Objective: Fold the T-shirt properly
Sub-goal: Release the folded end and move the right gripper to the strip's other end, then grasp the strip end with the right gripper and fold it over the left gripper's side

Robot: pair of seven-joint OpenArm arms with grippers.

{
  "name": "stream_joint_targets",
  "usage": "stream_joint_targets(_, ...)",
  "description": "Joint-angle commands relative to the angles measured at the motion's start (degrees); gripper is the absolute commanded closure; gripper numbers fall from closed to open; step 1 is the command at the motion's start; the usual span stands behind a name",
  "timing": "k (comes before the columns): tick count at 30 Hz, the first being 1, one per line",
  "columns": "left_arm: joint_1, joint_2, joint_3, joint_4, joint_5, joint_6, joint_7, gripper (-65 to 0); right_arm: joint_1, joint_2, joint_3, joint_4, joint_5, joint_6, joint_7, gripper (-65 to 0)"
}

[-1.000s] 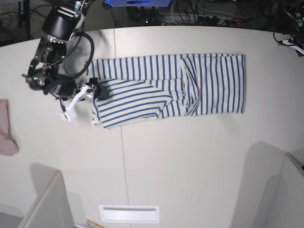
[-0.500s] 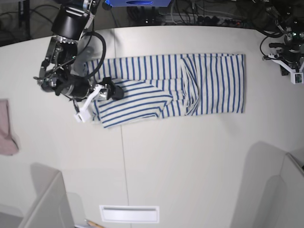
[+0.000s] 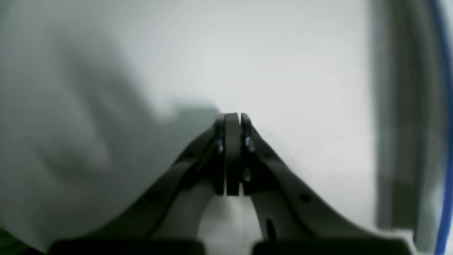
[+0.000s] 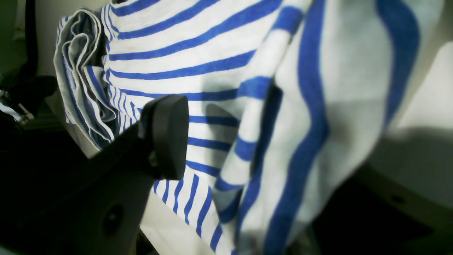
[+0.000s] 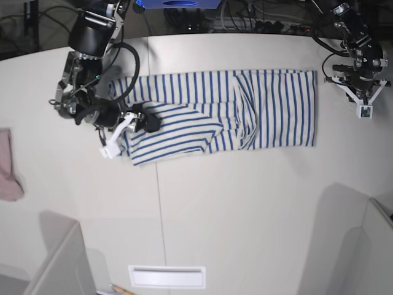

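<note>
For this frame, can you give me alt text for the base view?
A blue-striped T-shirt, partly folded, lies across a white table. The right gripper straddles its edge, jaws apart, while the left gripper hovers off the opposite edge. A pinkish cloth lies apart.

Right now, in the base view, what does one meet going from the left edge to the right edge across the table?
Small pinkish cloth → right gripper at the shirt's left end → white T-shirt with thin blue stripes → left gripper, shut, beyond the shirt's right edge.
</note>
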Motion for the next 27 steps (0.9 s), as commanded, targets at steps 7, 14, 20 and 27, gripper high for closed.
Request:
stream_joint_targets(7, -1.1, -0.8, 6.5, -2.0, -0.9, -0.2, -1.2, 0.0, 1.0, 1.7, -0.3, -0.7, -5.7, -3.4, -4.4, 0.0)
stream_joint_targets(14, -1.1, -0.6, 15.2, -1.9, -0.9, 3.3, -1.2, 0.0, 3.1, 4.7, -5.3, 0.9, -5.7, -9.2, -4.1, 0.0)
stream_joint_targets(20, -1.2, -0.2, 23.4, -1.6, -1.4, 5.6, -1.2, 0.0, 3.9, 5.4, -11.5, 9.3, -5.7, -19.7, -4.1, 0.0)
stream_joint_targets(27, -1.2, 2.9, 28.9, -1.5, -1.0, 7.1, -1.2, 0.0, 1.7, 4.4, -19.3, 20.7, -5.3, -27.2, -4.1, 0.0)
